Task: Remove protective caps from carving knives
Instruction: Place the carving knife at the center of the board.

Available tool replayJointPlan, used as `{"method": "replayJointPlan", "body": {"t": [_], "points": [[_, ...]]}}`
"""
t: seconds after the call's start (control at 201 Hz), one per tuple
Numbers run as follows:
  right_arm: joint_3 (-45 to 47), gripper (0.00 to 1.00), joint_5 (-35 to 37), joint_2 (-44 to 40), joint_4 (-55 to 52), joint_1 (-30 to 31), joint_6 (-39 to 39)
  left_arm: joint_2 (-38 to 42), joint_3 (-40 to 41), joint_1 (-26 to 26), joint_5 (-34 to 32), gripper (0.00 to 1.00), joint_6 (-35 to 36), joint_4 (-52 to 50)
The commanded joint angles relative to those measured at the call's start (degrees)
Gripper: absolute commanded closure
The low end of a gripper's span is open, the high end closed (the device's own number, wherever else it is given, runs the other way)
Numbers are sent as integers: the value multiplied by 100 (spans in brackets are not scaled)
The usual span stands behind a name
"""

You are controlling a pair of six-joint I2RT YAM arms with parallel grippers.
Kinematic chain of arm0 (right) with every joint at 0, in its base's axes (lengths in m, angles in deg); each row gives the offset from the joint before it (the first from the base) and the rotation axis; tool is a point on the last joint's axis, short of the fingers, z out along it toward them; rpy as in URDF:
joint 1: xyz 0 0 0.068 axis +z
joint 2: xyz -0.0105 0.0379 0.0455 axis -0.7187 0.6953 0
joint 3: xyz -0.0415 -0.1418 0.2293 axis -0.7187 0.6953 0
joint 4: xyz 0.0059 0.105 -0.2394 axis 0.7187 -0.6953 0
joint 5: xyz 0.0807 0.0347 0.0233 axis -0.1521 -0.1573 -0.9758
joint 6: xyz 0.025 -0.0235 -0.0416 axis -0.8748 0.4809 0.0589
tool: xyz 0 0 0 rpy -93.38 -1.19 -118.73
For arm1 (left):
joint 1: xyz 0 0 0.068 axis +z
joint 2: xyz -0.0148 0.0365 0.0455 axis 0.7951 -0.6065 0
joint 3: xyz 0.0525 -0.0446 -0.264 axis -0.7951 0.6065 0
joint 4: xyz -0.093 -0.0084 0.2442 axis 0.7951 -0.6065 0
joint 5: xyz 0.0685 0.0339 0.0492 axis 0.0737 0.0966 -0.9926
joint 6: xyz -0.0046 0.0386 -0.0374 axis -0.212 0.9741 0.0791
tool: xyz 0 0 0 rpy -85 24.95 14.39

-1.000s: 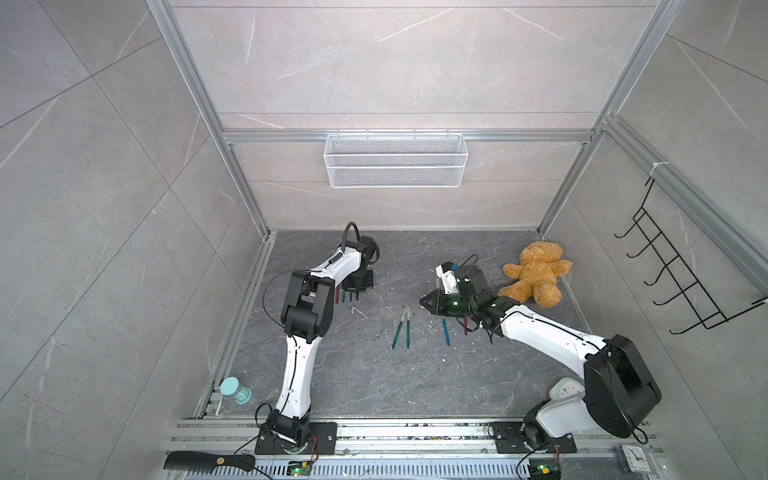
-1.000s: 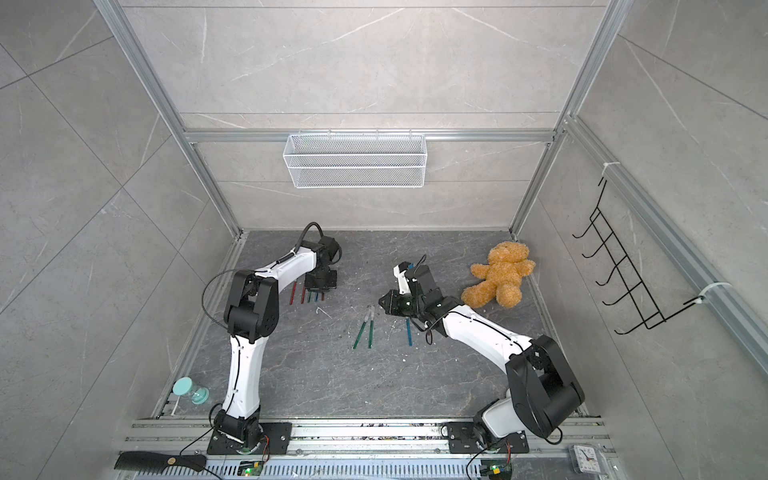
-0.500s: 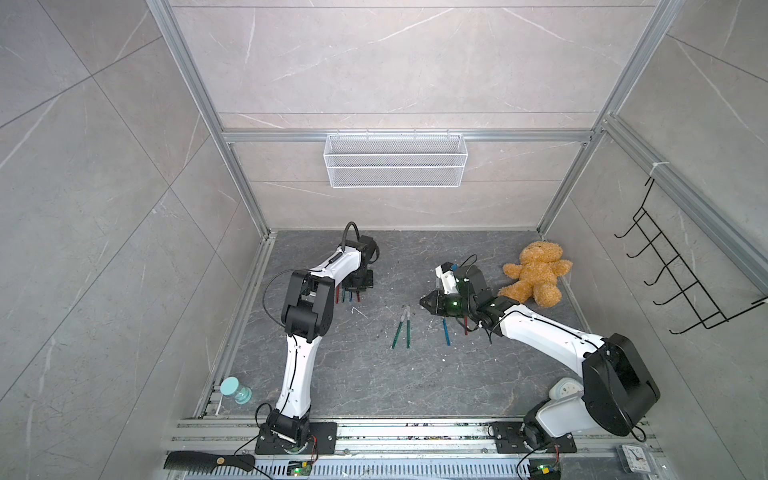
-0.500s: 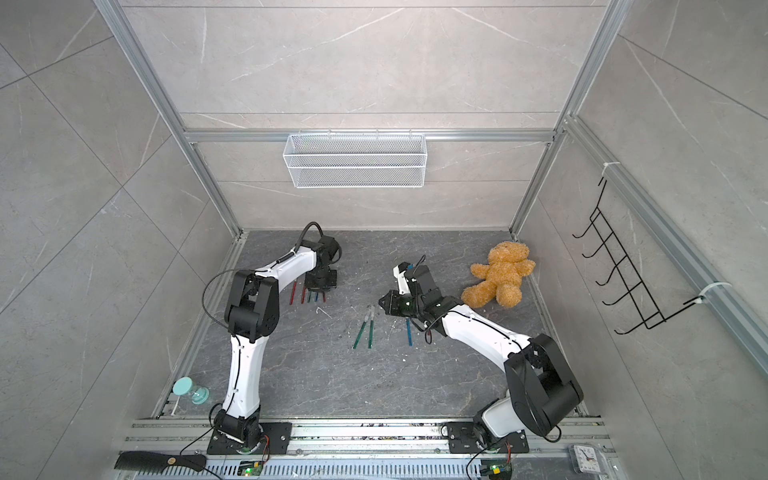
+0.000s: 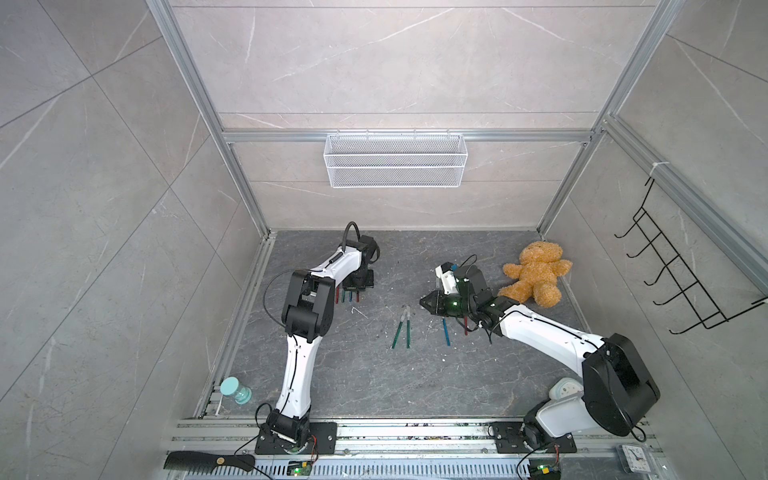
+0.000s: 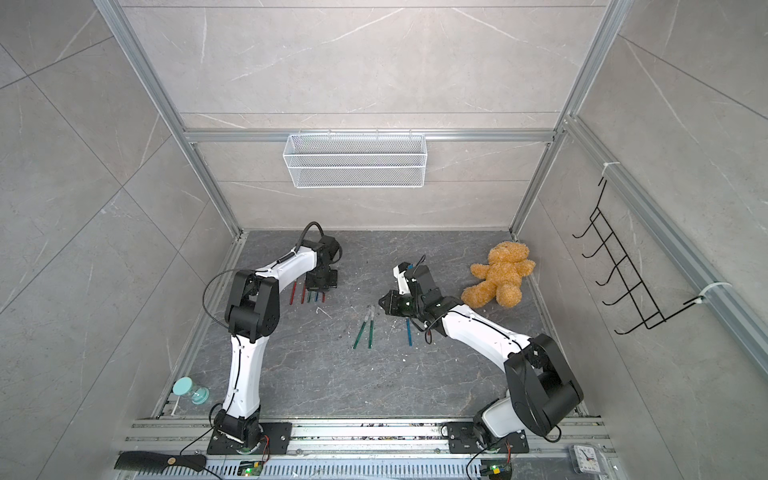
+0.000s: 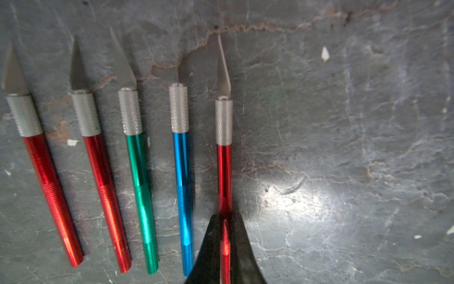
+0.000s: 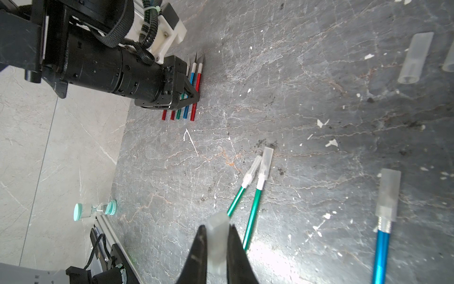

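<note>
The slate table point(image 5: 374, 374) serves as a sorting surface. At 10 o'clock of its centre, the left gripper point(image 7: 224, 218) is clamped tight on the handle of a red knife point(image 7: 224, 159). It is probably lining it up as the fifth in the row of bared knives point(image 7: 138, 172), blades all pointing one way. At 3 o'clock, the right gripper point(image 8: 217, 227) pinches a pulled-off cap point(image 8: 216, 221), likely bound for the loose caps point(image 8: 415, 57). Between the arms, two green knives point(image 8: 257, 196) and a blue knife point(image 8: 380, 246) wear theirs.
</note>
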Motion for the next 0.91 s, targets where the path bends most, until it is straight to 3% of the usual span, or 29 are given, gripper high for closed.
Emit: {"method": "replayJointPlan", "body": {"t": [0.0, 0.414, 0.902], "points": [[-105, 100, -33, 57, -24, 36, 89, -196, -84, 19, 141, 91, 94, -188], [-108, 100, -60, 92, -11, 40, 76, 143, -79, 20, -25, 79, 102, -182], [-138, 100, 19, 109, -67, 53, 117, 1089, 33, -21, -36, 74, 128, 107]]}}
